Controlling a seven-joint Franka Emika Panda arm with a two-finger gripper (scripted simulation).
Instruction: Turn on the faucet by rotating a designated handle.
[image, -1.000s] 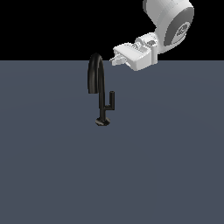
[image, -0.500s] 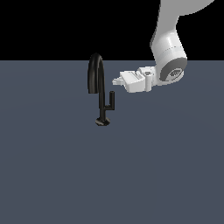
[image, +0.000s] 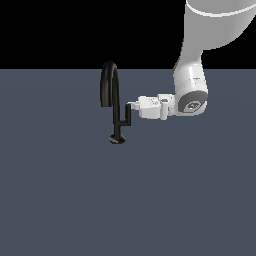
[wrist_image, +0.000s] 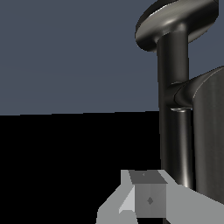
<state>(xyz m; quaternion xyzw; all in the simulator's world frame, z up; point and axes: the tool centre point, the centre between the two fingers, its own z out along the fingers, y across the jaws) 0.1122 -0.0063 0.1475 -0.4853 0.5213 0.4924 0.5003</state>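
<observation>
The thin dark faucet (image: 118, 105) stands on the grey floor, its arched spout at the top and its small round base (image: 116, 139) at the bottom. The L-shaped handle (image: 128, 118) branches off the stem toward the exterior view's right and ends in an upright stub. My gripper (image: 131, 105) lies level, pointing to the exterior view's left, with its tips against the top of the stub. The fingers look pressed together and hold nothing. In the wrist view the stem (wrist_image: 173, 65), the base (wrist_image: 175, 19) and the handle (wrist_image: 210, 131) loom close behind my gripper (wrist_image: 151, 201).
The flat grey floor (image: 75, 200) stretches around the faucet. My white arm (image: 192, 85) comes down from the upper part of the exterior view's right.
My gripper has come down, from above and beside the spout to the top of the handle's stub. The faucet has not visibly moved.
</observation>
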